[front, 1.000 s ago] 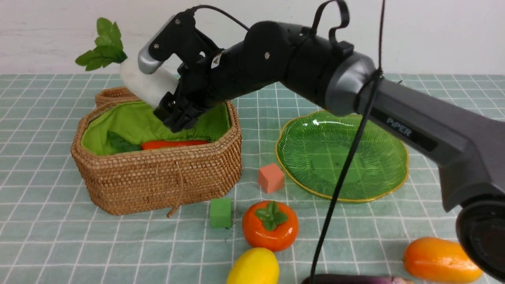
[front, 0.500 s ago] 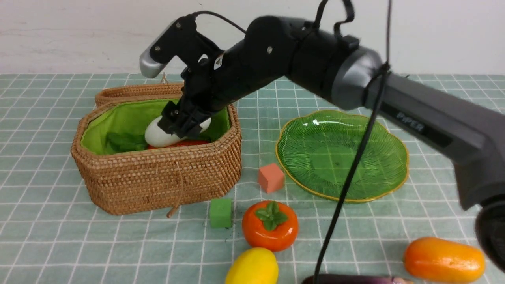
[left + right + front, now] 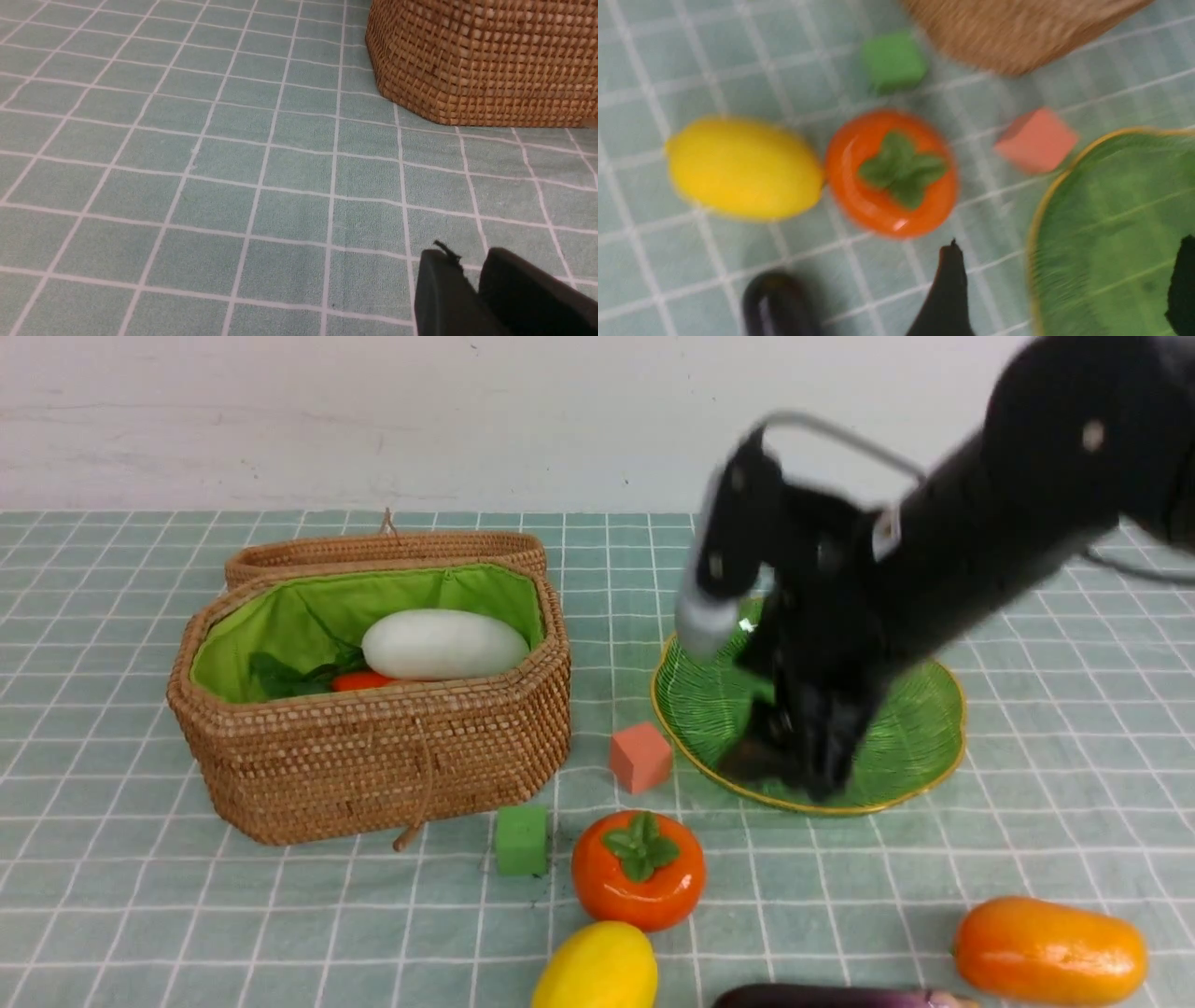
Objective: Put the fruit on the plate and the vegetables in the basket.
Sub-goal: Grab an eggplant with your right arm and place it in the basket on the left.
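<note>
Nearest are laid the yellow lemon [image 3: 597, 969], dark purple eggplant [image 3: 840, 997] and elongated orange mango [image 3: 1050, 950]; next, the round orange persimmon [image 3: 639, 870], just short of the right gripper [image 3: 803, 770] (blurred), held wide-jawed and empty over the ribbed green glass plate [image 3: 924, 709]; farthest, the white radish [image 3: 445, 644] is laid in the wicker basket [image 3: 373, 756]; the left gripper [image 3: 472, 268] is part open.

Right arm [image 3: 990, 532]: bulky black casing, rounded joint shells, blurred in front view. Pale round screw heads [image 3: 1092, 434] dotted over shell. Small white label [image 3: 882, 527] on forearm. Silver-grey rounded cap [image 3: 702, 616] on black wrist block. Thin grey cable [image 3: 831, 429] looped above wrist. Right end effector [image 3: 812, 761]: black, blurred; fingers [image 3: 948, 298] black, tapering to point. Left end effector [image 3: 469, 268]: matte black, blocky, frayed scrap at one tip.
</note>
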Available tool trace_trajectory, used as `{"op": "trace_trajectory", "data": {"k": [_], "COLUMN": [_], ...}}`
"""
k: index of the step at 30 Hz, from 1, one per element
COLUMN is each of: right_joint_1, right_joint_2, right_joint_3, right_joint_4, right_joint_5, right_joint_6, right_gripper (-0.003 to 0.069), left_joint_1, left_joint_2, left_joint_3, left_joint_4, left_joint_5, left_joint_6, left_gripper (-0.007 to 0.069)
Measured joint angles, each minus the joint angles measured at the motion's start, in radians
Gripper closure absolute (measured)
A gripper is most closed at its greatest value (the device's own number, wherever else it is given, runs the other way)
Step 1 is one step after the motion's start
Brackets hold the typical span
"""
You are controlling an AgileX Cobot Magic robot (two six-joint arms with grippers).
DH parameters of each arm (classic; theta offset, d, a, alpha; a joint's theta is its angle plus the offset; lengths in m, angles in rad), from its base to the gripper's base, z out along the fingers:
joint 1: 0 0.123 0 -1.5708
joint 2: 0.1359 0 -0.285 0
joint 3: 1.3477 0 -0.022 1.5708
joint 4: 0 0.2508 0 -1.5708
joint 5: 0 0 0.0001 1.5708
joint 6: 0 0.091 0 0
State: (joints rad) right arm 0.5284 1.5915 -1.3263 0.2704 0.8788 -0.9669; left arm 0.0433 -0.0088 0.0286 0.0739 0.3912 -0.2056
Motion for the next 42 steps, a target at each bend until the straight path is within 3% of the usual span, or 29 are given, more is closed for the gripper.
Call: {"op": "trace_trajectory", "data": {"k": [4,11,14,16,17,18,24,27,30,31,32,35,36,39,42], "right_joint_1": [0.074,0.097,0.097,0.097,0.097,0.097,0.097,0.097,0.097,0.097,0.097,0.101,0.101,0.122,0.144], "right_joint_2": [-0.028,0.029,0.089,0.114,0.116,0.123,0.123,0.125,0.141,0.159,0.163,0.243,0.243,0.363,0.447], "right_joint_3": [0.255,0.365,0.367,0.362,0.36,0.314,0.05,-0.123,-0.301,-0.366,-0.374,-0.469,-0.472,-0.496,-0.496], "right_joint_4": [-0.002,-0.065,-0.1,-0.109,-0.11,-0.12,-0.114,-0.071,0.031,0.083,0.083,0.25,0.261,0.475,0.565], "right_joint_5": [-0.086,-0.174,-0.179,-0.157,-0.153,-0.074,0.135,0.145,0.035,-0.068,-0.068,-0.338,-0.354,-0.683,-0.849], "right_joint_6": [-0.066,-0.064,-0.04,-0.034,-0.034,-0.029,-0.005,0.014,0.042,0.059,0.061,0.057,0.055,-0.007,-0.092], "right_gripper": [0.0053,0.0057,0.0112,0.0209,0.0223,0.0264,0.0258,0.0258,0.0258,0.0258,0.0258,0.0258,0.0258,0.0258,0.0258], "left_joint_1": [0.0,0.0,0.0,0.0,0.0,0.0,0.0,0.0,0.0,0.0,0.0,0.0,0.0,0.0,0.0], "left_joint_2": [0.0,0.0,0.0,0.0,0.0,0.0,0.0,0.0,0.0,0.0,0.0,0.0,0.0,0.0,0.0], "left_joint_3": [0.0,0.0,0.0,0.0,0.0,0.0,0.0,0.0,0.0,0.0,0.0,0.0,0.0,0.0,0.0], "left_joint_4": [0.0,0.0,0.0,0.0,0.0,0.0,0.0,0.0,0.0,0.0,0.0,0.0,0.0,0.0,0.001], "left_joint_5": [0.0,0.0,0.0,0.0,0.0,0.0,0.0,0.0,0.0,0.0,0.0,0.0,0.0,0.0,0.0], "left_joint_6": [0.0,0.0,0.0,0.0,0.0,0.0,0.0,0.0,0.0,0.0,0.0,0.0,0.0,0.0,0.0], "left_gripper": [0.0491,0.0486,0.048,0.048,0.0479,0.0476,0.0469,0.0467,0.0461,0.0459,0.0459,0.0458,0.0458,0.0451,0.0449]}}
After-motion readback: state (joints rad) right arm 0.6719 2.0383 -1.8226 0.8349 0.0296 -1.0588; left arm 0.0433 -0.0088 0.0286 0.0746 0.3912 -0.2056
